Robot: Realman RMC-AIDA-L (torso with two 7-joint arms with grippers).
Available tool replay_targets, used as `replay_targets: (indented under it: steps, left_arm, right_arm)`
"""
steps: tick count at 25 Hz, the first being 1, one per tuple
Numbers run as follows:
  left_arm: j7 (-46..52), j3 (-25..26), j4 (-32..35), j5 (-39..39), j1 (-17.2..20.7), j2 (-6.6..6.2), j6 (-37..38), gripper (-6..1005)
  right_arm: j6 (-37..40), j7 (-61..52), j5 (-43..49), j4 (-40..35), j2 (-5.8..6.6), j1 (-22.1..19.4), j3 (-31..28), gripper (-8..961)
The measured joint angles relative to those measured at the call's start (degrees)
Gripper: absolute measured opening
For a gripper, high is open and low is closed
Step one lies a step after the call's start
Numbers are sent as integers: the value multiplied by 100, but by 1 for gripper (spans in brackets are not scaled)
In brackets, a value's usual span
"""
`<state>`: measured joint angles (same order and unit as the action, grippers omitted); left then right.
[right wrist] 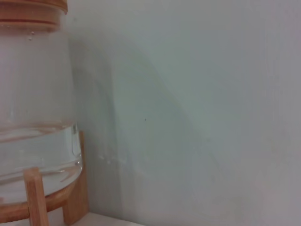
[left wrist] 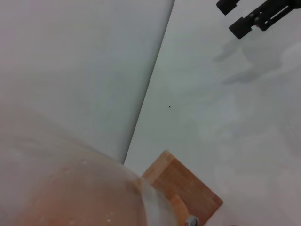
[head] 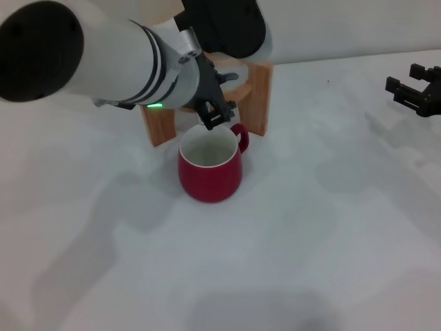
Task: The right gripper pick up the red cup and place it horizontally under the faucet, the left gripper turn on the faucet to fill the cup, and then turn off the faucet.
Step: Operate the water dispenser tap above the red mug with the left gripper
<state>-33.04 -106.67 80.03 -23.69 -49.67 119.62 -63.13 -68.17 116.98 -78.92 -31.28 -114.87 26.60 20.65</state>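
From my remote station, the left gripper point(head: 215, 110), a black claw on a thick white arm with a green light, sits just above the far rim of the red cup point(head: 209, 169), right in front of the wooden stand point(head: 256, 96). Its fingers are partly open, but I cannot tell whether they touch the faucet, which the arm hides from me. One red cup stands upright on the white desk point(head: 310, 227), just before the stand: squat, dark red, white inside, its loop handle toward the stand. One glass dispenser point(right wrist: 33, 122) holding clear water rests in that stand. The right gripper point(head: 417, 90) hangs well apart over the far right of the desk, its fingers spread and holding nothing; the left wrist view shows it too point(left wrist: 256, 16).
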Motion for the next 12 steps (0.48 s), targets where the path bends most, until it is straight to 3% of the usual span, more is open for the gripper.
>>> replay_targets:
  steps: [12]
  left_arm:
    - [-89,-102,332,-142,104,-1,-75,398]
  right_arm:
    - [62,0,0,0,0,3,-4,591]
